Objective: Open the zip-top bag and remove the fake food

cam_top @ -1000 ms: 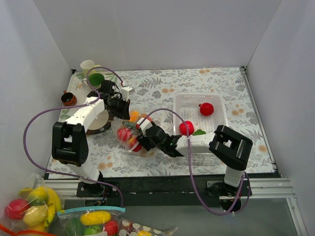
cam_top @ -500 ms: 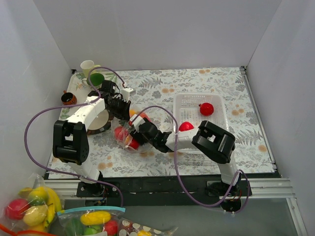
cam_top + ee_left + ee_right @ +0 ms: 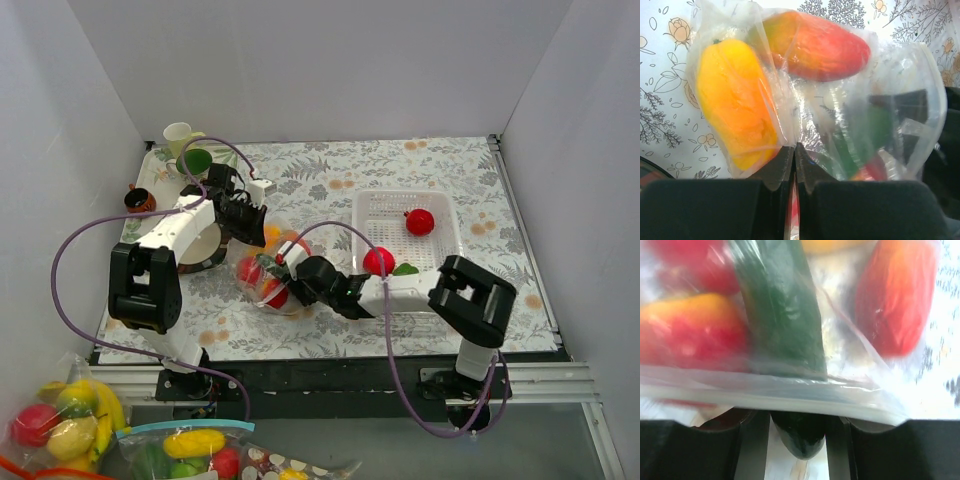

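Note:
The zip-top bag (image 3: 268, 268) lies at the table's middle left, holding red, orange and yellow fake food (image 3: 254, 272). My left gripper (image 3: 250, 215) is shut on the bag's far end; in the left wrist view its jaws (image 3: 795, 150) pinch the clear plastic below an orange pepper (image 3: 735, 105) and a red-orange fruit (image 3: 815, 45). My right gripper (image 3: 302, 280) is at the bag's near right end. In the right wrist view the whitish zip strip (image 3: 790, 395) crosses in front, and a dark green vegetable (image 3: 799, 435) pokes out under it, held between the fingers of my right gripper (image 3: 799, 420).
A white basket (image 3: 445, 215) at right holds a red fruit (image 3: 418, 221); another red fruit and a separate green vegetable lie in its near left part. A cup (image 3: 178, 133), a green object (image 3: 195, 160) and a small bowl (image 3: 138, 200) stand far left. Fruit bags (image 3: 190, 450) lie below the table.
The right arm reached left toward the bag, then drew back to the right; its elbow is again by the basket's near corner. The bag shifted slightly right. The left gripper stayed put.

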Robot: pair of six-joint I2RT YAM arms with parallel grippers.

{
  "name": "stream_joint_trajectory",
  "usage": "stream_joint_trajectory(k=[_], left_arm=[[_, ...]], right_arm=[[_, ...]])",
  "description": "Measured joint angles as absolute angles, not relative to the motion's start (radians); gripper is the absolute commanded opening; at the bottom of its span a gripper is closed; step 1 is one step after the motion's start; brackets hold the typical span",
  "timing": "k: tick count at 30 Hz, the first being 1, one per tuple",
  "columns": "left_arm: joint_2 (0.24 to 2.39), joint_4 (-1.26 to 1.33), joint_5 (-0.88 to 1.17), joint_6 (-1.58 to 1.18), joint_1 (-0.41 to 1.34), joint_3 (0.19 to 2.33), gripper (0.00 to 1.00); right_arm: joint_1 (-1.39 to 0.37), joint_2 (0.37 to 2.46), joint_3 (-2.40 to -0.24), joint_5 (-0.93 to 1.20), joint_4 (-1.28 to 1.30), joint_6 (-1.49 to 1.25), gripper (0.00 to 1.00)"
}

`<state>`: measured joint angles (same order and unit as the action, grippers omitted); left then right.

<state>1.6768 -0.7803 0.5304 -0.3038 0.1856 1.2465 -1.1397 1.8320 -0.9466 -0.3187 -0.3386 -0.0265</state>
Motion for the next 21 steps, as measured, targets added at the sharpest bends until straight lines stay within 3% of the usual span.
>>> stream_joint_trajectory(k=[11, 21], left_arm=[[1.682, -0.759, 0.485, -0.334, 0.186, 1.266, 0.0], [1.682, -0.756, 0.479, -0.341, 0.186, 1.269, 0.0]], right_arm=[[-1.177, 1.283, -0.748, -0.278, -0.035, -0.22, 0.01], [-1.136, 1.034, -0.749, -0.429, 0.364, -0.333, 0.01]])
